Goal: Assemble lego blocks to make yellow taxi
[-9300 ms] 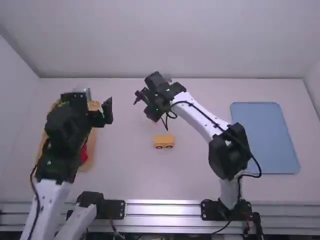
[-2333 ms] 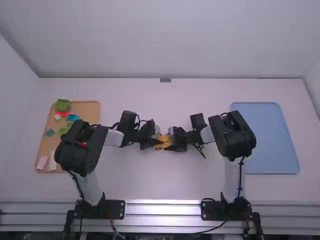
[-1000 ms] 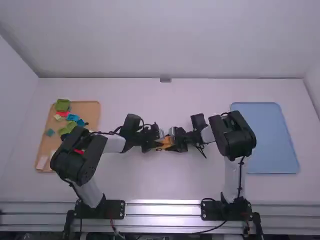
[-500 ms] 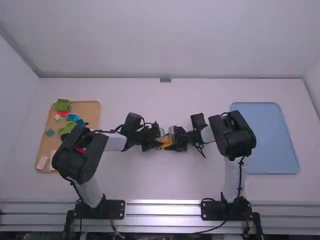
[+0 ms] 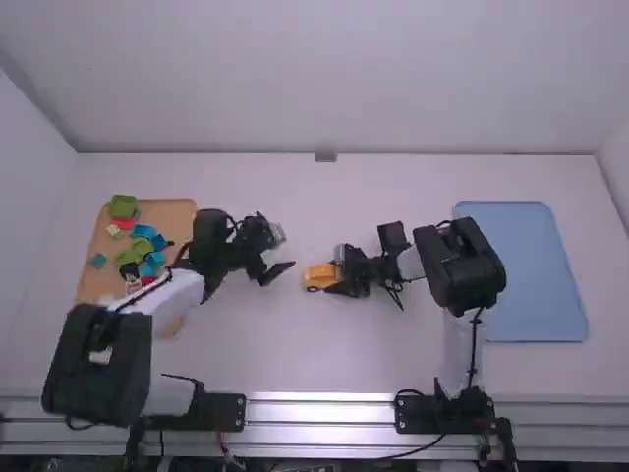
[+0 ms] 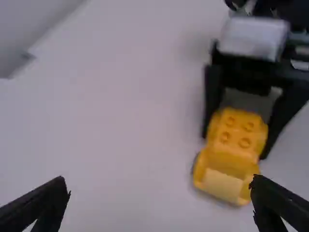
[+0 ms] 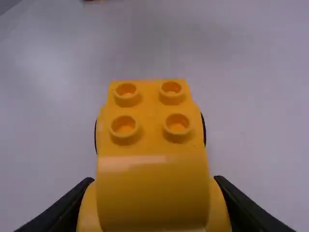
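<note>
Small glossy yellow block-built car (image 5: 319,277) is mid-table, upright on its black wheels, btwn the two arms. R gripper (image 7: 154,180) is pinching it, a finger on each flank near one end. L gripper (image 6: 160,188) has jaws spread, nothing btwn them; it's a bit off the car, on the tray side.

Handling: prob. v. light, rigid plastic. Won't squash or crack under a normal grip, but smooth sides could slip, & wheels may let it roll if R lets go. Main risk = knocking the upper block off its studs, so steady squeeze, no twisting.

Where to hold: low on flat flanks, square across, w/ R as the brace. Avoid the curved yellow face (image 7: 152,193) (fingers would prob. skid) & keep clear of the four round yellow studs (image 7: 123,126): any next pc needs them free & a straight push down.

Loose coloured blocks (image 5: 123,206) sit on tan rectangular tray (image 5: 179,212); grab any by its sides, studs up.
</note>
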